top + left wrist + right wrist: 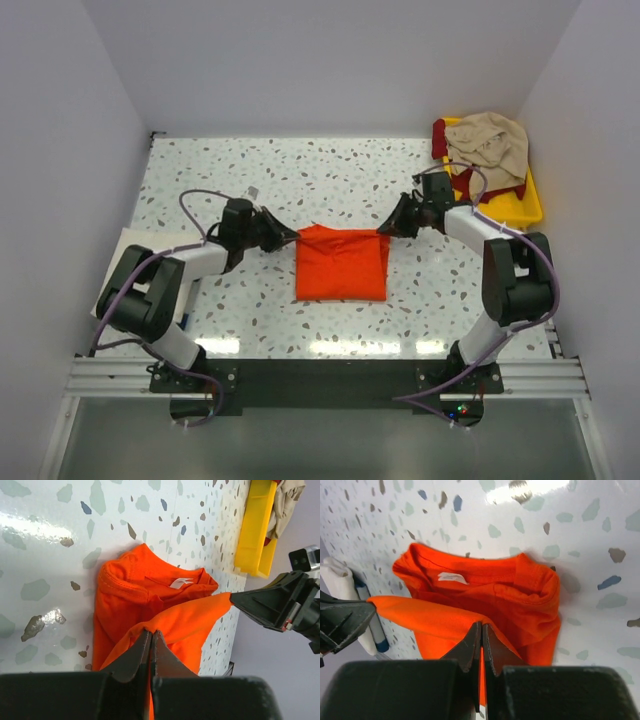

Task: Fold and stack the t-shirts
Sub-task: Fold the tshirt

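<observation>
As seen from the top external camera, the orange t-shirt (342, 265) lies folded on the table (300, 180) between the arms, with the left gripper (291, 239) at its far left corner and the right gripper (386, 231) at its far right corner. In the left wrist view, the left jaws are clamped on a raised orange fold, and the white neck tag (180, 583) faces up. In the right wrist view, the right jaws pinch the same fold's opposite end.
</observation>
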Motion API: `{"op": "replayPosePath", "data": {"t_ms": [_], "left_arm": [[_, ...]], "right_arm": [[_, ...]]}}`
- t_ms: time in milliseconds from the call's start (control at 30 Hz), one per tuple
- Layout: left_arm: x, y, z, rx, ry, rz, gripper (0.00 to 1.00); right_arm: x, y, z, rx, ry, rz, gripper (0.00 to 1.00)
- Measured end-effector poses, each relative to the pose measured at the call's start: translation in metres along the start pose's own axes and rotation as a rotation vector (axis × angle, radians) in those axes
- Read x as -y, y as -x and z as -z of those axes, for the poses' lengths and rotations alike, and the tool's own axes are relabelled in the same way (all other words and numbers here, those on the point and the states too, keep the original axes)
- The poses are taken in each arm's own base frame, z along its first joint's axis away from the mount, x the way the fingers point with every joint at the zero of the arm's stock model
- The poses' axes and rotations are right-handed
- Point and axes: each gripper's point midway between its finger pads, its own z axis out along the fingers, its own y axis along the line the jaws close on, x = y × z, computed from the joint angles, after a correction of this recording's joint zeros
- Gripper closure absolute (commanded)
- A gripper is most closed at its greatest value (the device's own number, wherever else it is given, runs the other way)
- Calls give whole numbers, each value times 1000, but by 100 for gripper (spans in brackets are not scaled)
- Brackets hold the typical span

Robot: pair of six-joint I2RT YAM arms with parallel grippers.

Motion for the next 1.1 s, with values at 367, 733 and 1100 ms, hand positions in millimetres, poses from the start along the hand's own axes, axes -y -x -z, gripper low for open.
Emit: {"op": "replayPosePath", "data": {"t_ms": [367, 733, 1100], "left_arm": [[3, 51, -46, -13, 18, -50, 69], [4, 88, -52, 16, -45, -82, 63], [65, 40, -46, -39, -113, -264, 95]], "right_arm": [[-9, 50, -13, 36, -17, 4, 87], [22, 79, -33, 38, -90, -16, 40], [-32, 67, 20, 171, -58, 123, 60]]}}
